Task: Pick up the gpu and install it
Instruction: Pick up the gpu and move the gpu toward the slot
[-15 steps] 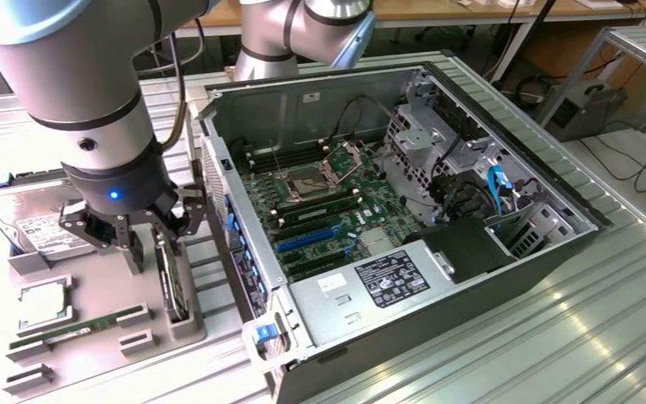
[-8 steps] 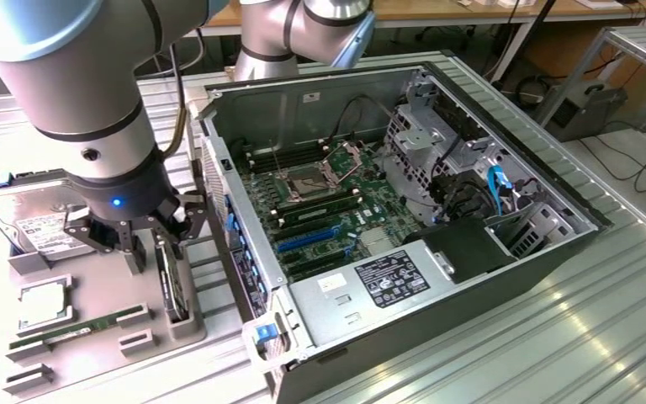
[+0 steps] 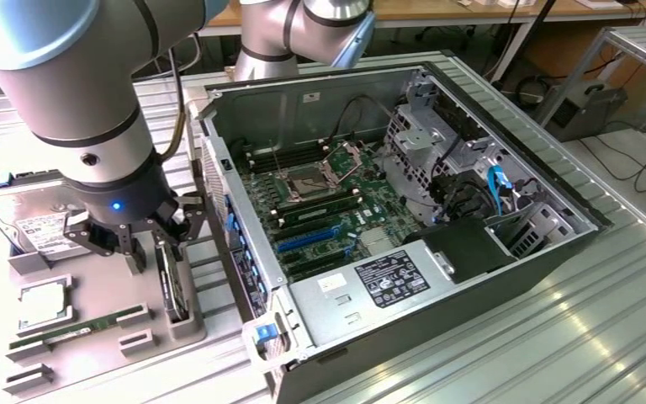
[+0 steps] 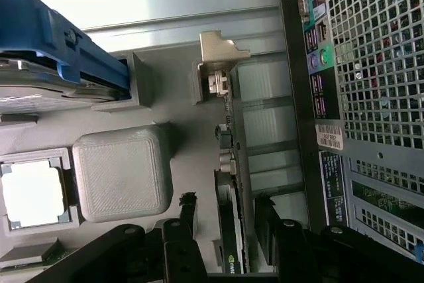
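In the exterior view I am watching the arm standing over the grey tray (image 3: 98, 286) on the exterior view's left of the open computer case (image 3: 300, 109). The gripper (image 3: 149, 252) is hanging low over the gpu (image 3: 171, 286), which is standing on its long edge in a tray slot just beside the case wall. The hard drive (image 3: 37, 223) and the memory stick (image 3: 76, 326) are lying elsewhere on the tray, apart from the gripper. Inside the case the motherboard (image 3: 323, 210) is lying exposed, with no card seated in it that I can see.

In the wrist view I am looking down along the card's thin top edge. Its silvery bracket (image 4: 218, 51) is sitting at the far end, and the two fingers (image 4: 187, 207) are straddling the black body, one on each side. The jaws are spread, with a gap showing between each pad and the card, so nothing is being gripped.

I am judging this as the pick-up step, at the point of lining up for the grasp. The next move is calling for a square, centred pinch on the flat faces and a straight lift clear of the slot.
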`<state>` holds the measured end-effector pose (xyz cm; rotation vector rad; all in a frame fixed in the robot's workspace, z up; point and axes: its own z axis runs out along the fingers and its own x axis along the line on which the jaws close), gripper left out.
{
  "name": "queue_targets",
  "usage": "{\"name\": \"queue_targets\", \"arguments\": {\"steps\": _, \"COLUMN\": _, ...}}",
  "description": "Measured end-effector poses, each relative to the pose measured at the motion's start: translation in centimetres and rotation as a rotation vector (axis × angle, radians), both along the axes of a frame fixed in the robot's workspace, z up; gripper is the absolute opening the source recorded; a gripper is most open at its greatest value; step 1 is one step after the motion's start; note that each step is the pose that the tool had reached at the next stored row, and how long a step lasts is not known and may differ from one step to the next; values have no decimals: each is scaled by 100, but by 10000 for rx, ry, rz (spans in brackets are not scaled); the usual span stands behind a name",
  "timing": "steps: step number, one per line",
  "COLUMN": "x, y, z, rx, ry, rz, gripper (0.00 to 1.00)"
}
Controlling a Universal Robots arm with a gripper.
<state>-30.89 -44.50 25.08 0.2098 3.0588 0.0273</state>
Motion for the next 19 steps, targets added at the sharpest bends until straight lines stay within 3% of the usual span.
{"name": "queue_targets", "arguments": {"steps": 7, "x": -1, "y": 0, "z": -35, "rx": 22, "ry": -35, "rz": 50, "gripper": 48}}
{"name": "queue_targets", "arguments": {"steps": 12, "x": 0, "y": 1, "z": -41, "rx": 128, "ry": -40, "rz": 168, "gripper": 48}}
{"name": "queue_targets", "arguments": {"steps": 16, "x": 0, "y": 0, "z": -43, "rx": 127, "ry": -38, "rz": 221, "gripper": 48}}
{"name": "queue_targets", "arguments": {"steps": 19, "x": 0, "y": 0, "z": -47, "rx": 128, "ry": -50, "rz": 226, "gripper": 40}}
